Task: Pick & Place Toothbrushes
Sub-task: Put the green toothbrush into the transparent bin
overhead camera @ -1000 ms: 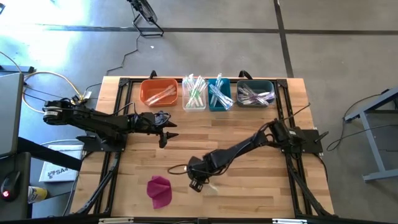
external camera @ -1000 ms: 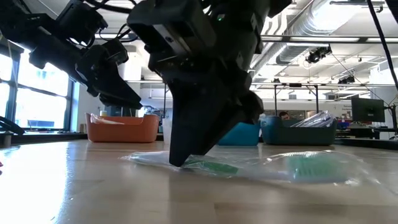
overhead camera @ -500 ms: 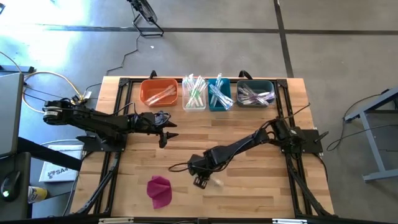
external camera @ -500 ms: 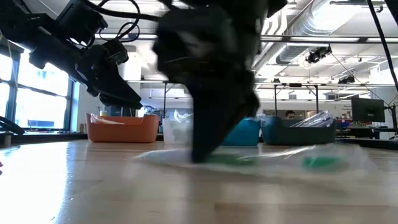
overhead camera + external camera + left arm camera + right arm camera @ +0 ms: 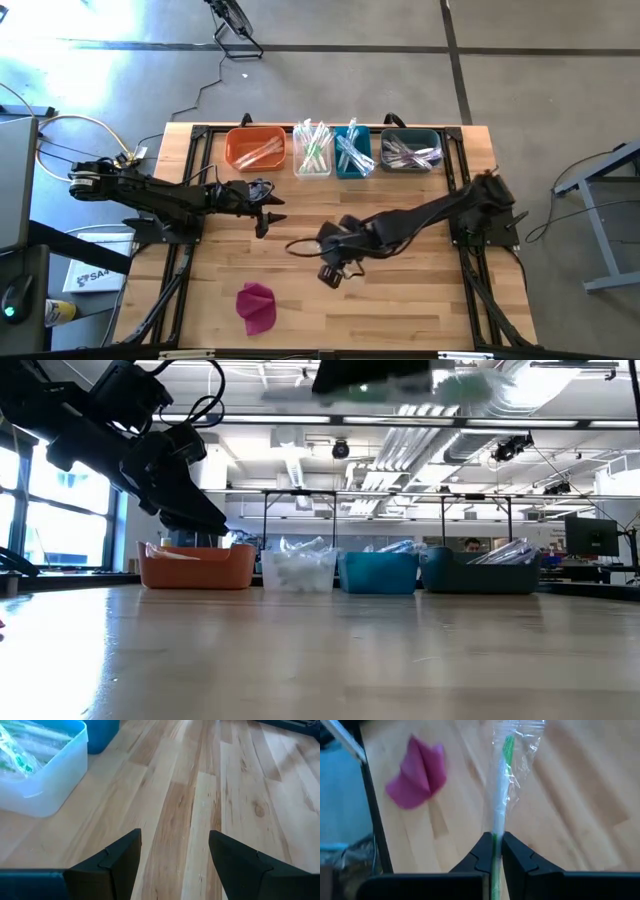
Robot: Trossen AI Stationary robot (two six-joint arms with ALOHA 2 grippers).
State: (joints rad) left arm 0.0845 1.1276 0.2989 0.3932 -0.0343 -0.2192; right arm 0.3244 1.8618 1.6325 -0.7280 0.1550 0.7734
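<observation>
One green toothbrush (image 5: pixel 501 795) sits pinched in the right gripper (image 5: pixel 494 851) mid-frame, left gripper (image 5: pixel 172 852) partly open at center-left.

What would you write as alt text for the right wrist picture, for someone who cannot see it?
Two dark fingers pinch a green toothbrush in a clear wrapper, holding it above a light wooden table. A crumpled magenta cloth lies on the table farther off, near the table's dark frame rail.
</observation>
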